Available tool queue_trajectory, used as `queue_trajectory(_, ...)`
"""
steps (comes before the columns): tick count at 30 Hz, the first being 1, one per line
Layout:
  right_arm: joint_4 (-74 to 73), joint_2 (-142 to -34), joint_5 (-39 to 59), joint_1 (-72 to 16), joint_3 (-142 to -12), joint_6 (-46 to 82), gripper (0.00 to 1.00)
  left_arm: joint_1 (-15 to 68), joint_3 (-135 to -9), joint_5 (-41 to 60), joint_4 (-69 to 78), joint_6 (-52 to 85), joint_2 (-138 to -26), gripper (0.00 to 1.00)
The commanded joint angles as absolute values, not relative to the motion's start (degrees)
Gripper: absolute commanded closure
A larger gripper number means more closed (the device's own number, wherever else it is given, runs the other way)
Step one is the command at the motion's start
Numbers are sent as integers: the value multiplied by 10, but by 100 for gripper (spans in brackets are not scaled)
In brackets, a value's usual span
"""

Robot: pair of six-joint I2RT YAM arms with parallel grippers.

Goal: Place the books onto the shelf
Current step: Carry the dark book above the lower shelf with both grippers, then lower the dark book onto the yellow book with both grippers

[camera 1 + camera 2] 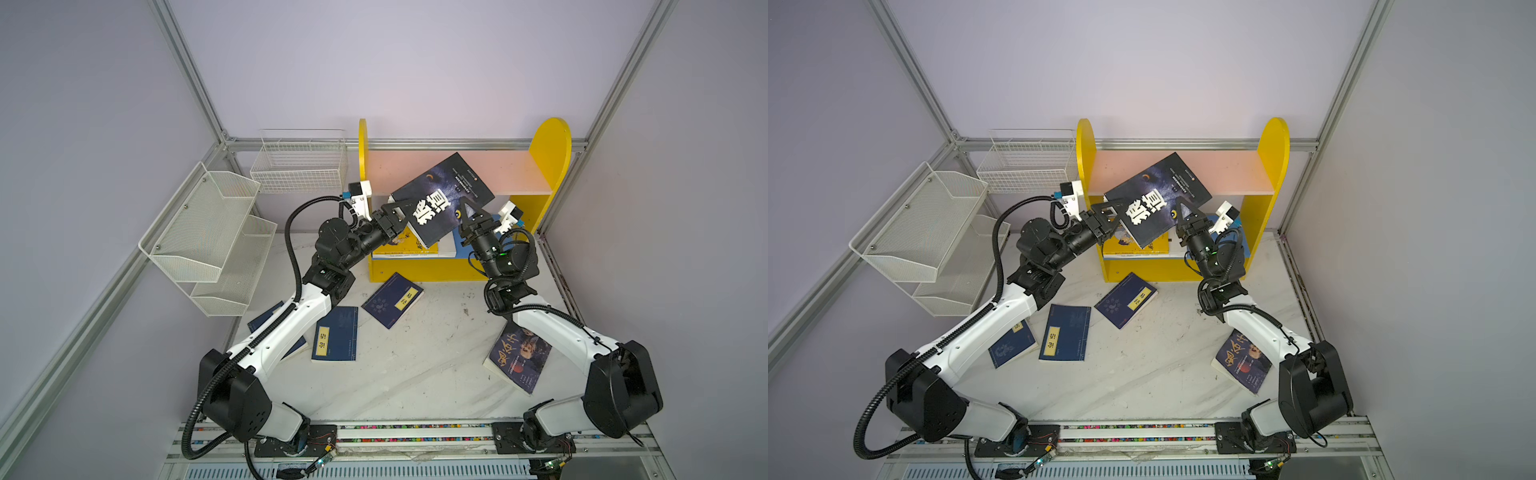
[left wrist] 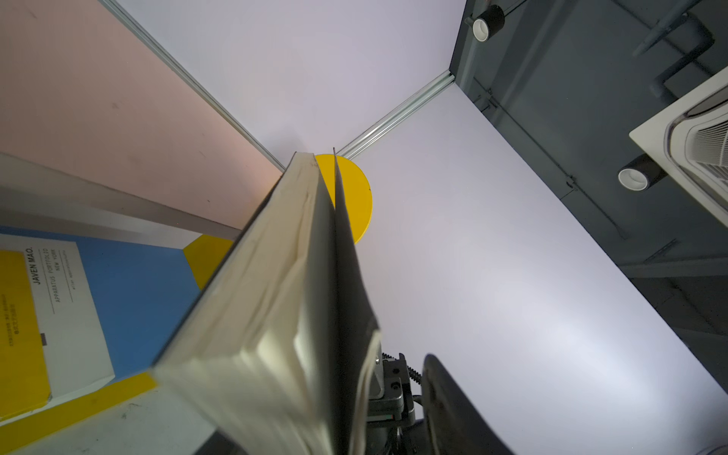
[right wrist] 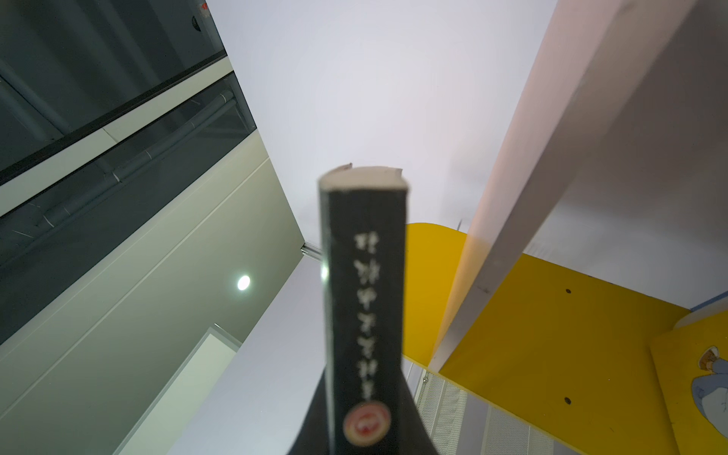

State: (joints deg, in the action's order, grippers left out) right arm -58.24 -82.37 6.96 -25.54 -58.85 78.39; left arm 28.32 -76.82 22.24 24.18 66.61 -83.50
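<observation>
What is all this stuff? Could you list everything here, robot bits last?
shelf: one, yellow sides, pink upper and blue lower board, back of table
dark book with white lettering: one, held aloft before the shelf
yellow book: one, on the blue board
white book: one, partly under the yellow book
navy books: three, yellow labels, on the table, left of centre
dark illustrated book: one, on the table, right side
mesh rack: one, white, left side
wire basket: one, white, back left
table: one, white marbled
left arm: one, white and black; jaws straddle the held book, one off its cover
right arm: one, white and black; jaws clamped on the held book
</observation>
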Motion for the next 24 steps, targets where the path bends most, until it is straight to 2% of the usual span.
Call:
queue_trajectory(1,-622,-809,71,-264,-584,798,100,286,-823,205,273,653,-817,53)
queue_trajectory(3,-624,-815,72,-270,-588,796,100,288,-825,200,262,648,-821,56)
queue_trajectory(6,-623,-820,73,-278,-590,793,100,292,-832,193,230,635,-825,69)
queue_trajectory(13,-614,-809,81,-281,-565,782,97,290,-840,177,154,587,-795,86)
queue_trajectory(17,-557,-796,119,-282,-557,740,71,262,-857,252,98,591,-804,100)
queue_trajectory(19,-530,-792,158,-280,-552,725,57,243,-852,303,96,611,-805,100)
queue_trajectory(21,-498,-790,220,-266,-548,699,34,222,-850,350,85,617,-803,100)
queue_trajectory(22,-481,-790,247,-258,-546,690,26,213,-851,368,74,615,-800,100)
queue_trajectory(23,-466,-790,283,-248,-540,675,19,202,-854,390,55,610,-796,100)
queue_trajectory(24,-445,-769,313,-236,-534,663,15,191,-857,413,33,604,-791,100)
